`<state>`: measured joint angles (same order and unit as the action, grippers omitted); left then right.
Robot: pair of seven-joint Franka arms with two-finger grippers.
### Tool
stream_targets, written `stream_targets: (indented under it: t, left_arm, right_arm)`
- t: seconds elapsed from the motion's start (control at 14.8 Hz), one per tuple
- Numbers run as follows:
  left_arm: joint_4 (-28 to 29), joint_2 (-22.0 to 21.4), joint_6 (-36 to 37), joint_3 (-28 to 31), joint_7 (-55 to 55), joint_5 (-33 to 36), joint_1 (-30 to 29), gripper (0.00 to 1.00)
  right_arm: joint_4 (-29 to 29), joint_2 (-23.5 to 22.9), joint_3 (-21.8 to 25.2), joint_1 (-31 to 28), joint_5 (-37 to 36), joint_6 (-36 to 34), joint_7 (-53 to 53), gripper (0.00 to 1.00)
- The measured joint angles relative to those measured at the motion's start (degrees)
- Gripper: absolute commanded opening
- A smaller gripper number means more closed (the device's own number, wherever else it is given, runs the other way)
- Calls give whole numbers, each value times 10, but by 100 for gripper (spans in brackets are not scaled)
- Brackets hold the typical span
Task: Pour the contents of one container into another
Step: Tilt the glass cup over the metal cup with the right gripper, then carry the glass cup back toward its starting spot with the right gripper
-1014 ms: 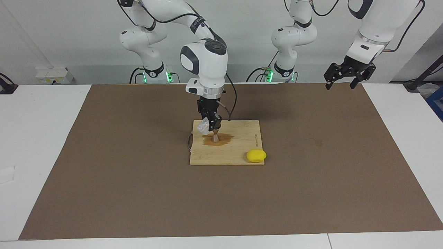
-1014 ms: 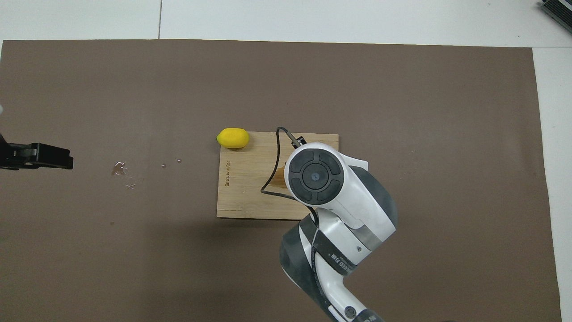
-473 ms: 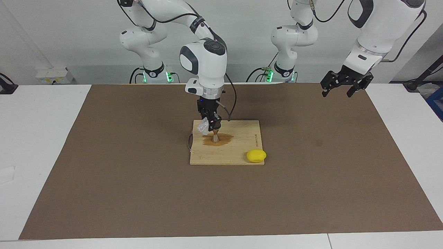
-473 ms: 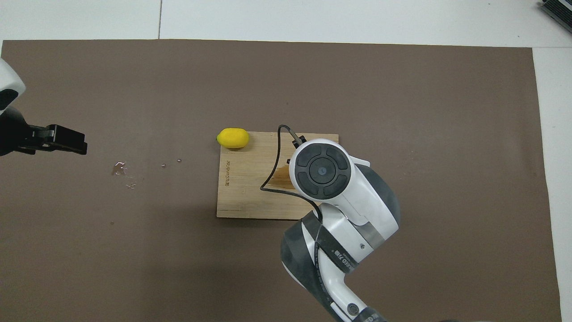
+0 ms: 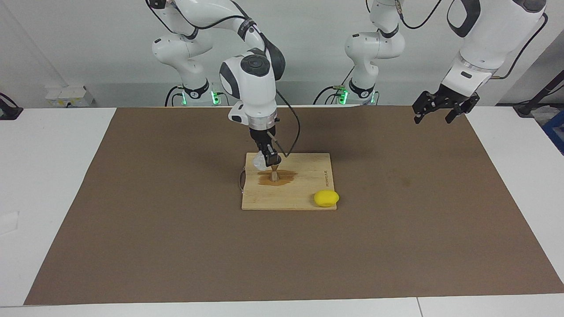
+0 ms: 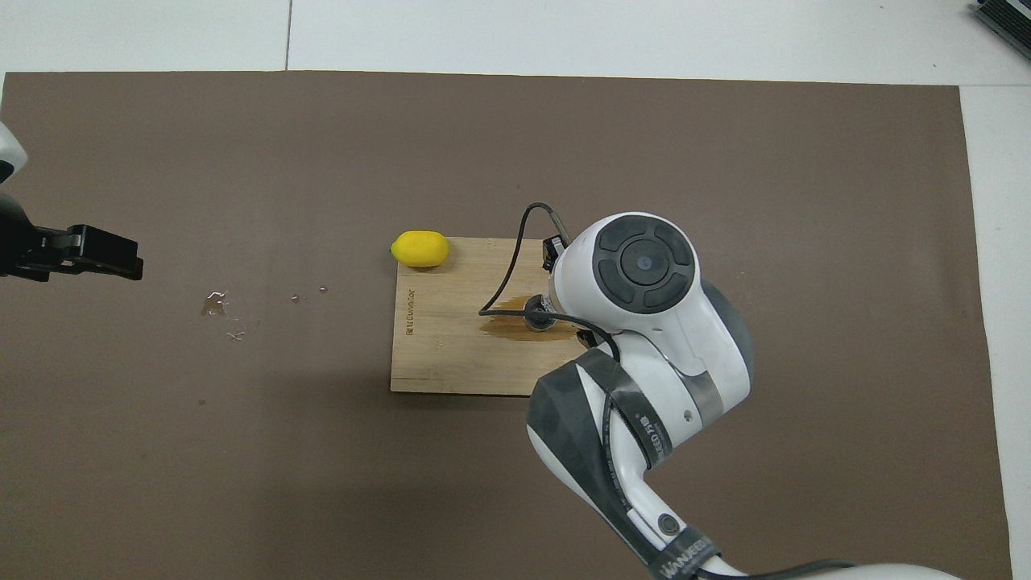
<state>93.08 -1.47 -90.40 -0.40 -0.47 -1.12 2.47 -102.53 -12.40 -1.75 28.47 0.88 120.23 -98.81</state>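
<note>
While the right hand point(image 5: 267, 159) grips the clear glass cup point(image 5: 259, 164), tipped over the jigger point(image 5: 274, 175), its fingers are clamped tight on the glass. The jigger stands upright on the wooden board point(image 5: 304, 185) in a brown puddle point(image 5: 284, 178), at the board's right-arm end. A lemon point(image 5: 326, 198) rests at the board's corner farther from the robots. The left hand point(image 5: 445, 107) hangs spread wide and empty over the brown mat point(image 5: 176, 246) at the left arm's end of the counter point(image 5: 53, 167).
</note>
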Motion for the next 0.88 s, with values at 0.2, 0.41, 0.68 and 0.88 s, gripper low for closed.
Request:
stream_targets:
  t: [0.2,0.41,0.68,0.88]
  left_arm:
    - [0,-1,0,0,0,0,-7,100]
    - [0,-3,0,0,0,0,-8,100]
    - [-1,-3,0,0,0,0,-8,100]
    - [-2,-3,1,0,0,0,-8,100]
  right_arm:
    - [5,0,0,-14,39,0,0,8]
    - [6,0,0,-29,90,0,2,8]
    - [1,0,1,-83,225,-3,66,7]
    - [-25,0,1,-131,302,-9,128,6]
